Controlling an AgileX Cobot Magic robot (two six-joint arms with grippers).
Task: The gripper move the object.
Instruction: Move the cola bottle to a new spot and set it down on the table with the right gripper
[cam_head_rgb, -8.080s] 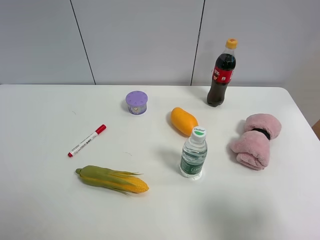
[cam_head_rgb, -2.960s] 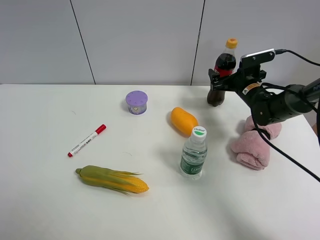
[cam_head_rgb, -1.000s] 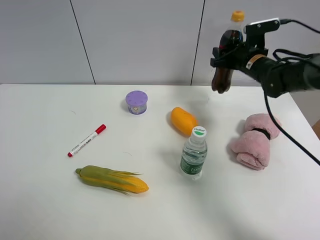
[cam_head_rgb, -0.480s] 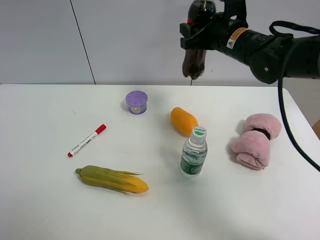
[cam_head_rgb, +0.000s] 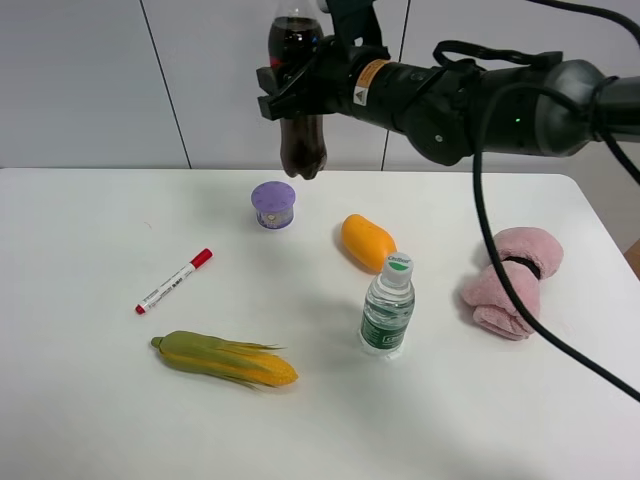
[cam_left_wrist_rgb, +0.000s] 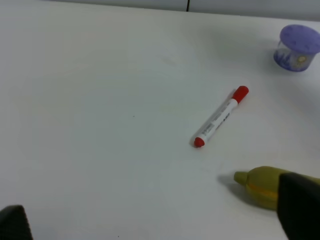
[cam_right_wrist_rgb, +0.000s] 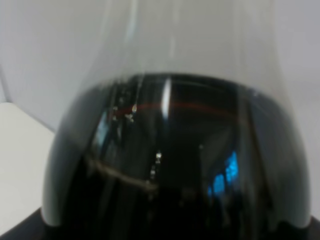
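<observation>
white table (cam_head_rgb: 80, 420) | right gripper (cam_head_rgb: 292, 95) clamped on cola bottle (cam_head_rgb: 302, 150), upright, aloft near purple cup (cam_head_rgb: 273, 204) | left gripper (cam_left_wrist_rgb: 157, 217) spread wide

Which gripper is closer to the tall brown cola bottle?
Right. The right gripper is shut around the tall plastic cola bottle, holding it in the air. The left gripper is over by the red marker and corn cob, bottle nowhere in its view.

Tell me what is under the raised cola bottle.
The cola bottle hangs in air above the white table; the purple cup shows just below, whether directly beneath is unclear. The right gripper hides its label.
</observation>
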